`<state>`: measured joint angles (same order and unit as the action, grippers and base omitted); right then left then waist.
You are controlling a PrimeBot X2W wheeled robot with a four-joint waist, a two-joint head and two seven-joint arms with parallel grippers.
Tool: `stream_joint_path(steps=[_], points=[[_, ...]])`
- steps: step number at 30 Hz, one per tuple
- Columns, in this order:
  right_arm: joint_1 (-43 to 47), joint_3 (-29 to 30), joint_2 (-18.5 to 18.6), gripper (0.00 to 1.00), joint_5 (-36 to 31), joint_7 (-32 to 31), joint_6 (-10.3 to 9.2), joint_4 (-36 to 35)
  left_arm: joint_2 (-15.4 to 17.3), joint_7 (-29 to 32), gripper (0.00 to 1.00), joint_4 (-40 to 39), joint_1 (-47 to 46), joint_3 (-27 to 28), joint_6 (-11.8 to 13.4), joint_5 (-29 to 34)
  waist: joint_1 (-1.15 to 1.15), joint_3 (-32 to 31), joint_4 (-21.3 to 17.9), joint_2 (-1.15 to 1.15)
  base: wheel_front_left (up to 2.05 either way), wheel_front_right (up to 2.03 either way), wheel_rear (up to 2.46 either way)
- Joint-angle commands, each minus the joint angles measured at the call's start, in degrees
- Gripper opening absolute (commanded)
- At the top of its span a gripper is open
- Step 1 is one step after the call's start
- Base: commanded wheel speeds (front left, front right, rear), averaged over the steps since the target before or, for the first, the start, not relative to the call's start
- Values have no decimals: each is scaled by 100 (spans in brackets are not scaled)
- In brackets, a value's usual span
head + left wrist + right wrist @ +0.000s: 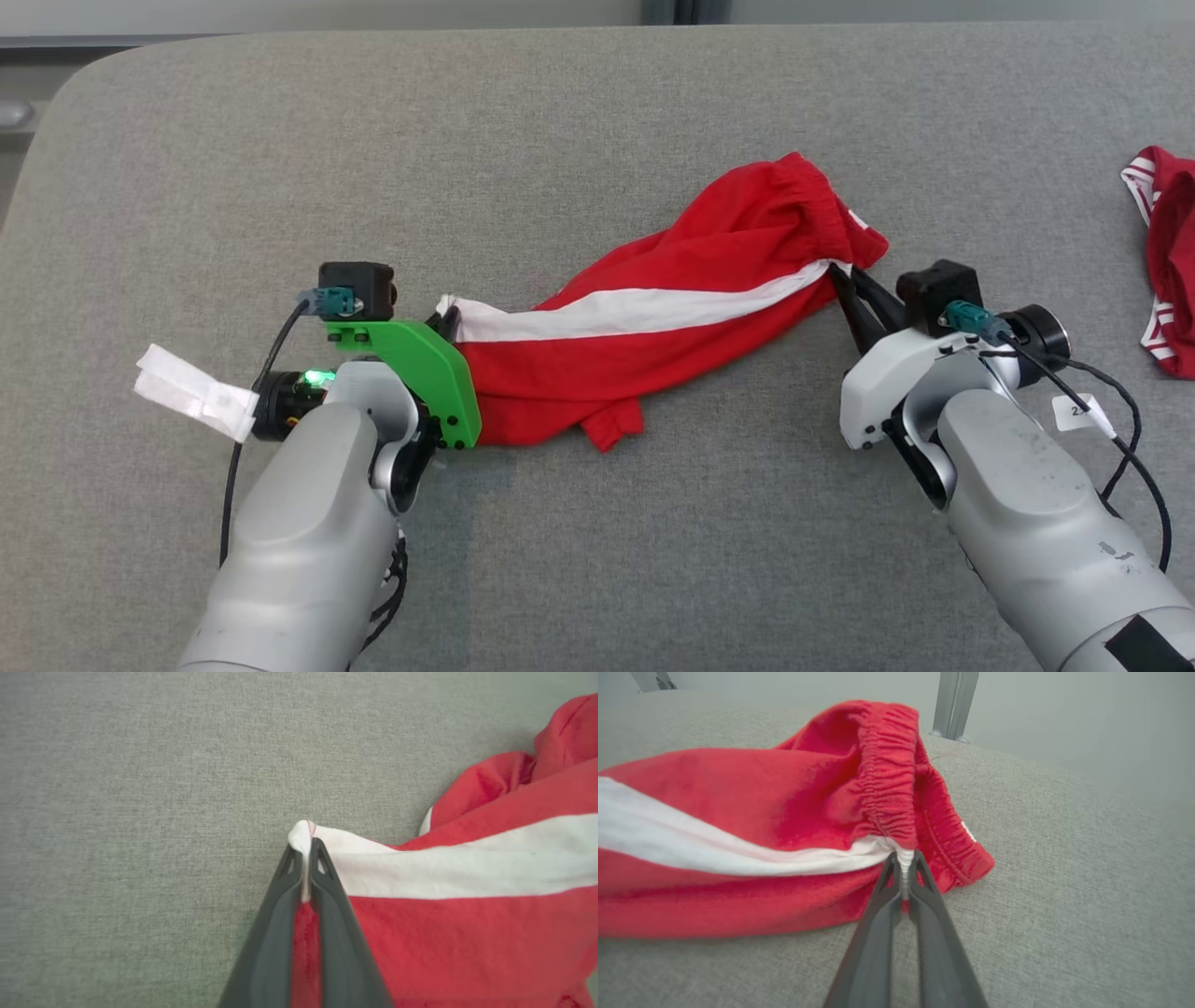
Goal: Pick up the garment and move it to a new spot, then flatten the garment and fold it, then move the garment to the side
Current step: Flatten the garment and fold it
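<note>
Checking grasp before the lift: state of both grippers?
Left gripper: shut on the shorts, at the stripe end.
Right gripper: shut on the shorts, at the waistband.

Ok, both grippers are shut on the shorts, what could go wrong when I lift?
1. The left gripper pinches the shorts only at the very hem corner; it may slip under tension.
2. The right gripper holds a thin bit at the waistband, so the cloth could hang twisted, not flat.
3. A second red garment lies close on the right; a wide swing might drag it.
</note>
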<state>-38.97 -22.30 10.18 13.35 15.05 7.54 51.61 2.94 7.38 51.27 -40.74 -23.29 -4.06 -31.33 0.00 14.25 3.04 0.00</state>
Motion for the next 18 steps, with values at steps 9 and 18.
stream_joint_path(steps=[9,18], points=[[342,618,115,0,-8,16,-12,-1031,104,-1213,0,-611,146,155,-143,-83,0,-340,4,0,0,0,0],[1191,1345,299,0,-126,1,-11,-2971,322,-1950,0,-2551,894,278,14,-37,0,-1025,-51,0,0,0,0]])
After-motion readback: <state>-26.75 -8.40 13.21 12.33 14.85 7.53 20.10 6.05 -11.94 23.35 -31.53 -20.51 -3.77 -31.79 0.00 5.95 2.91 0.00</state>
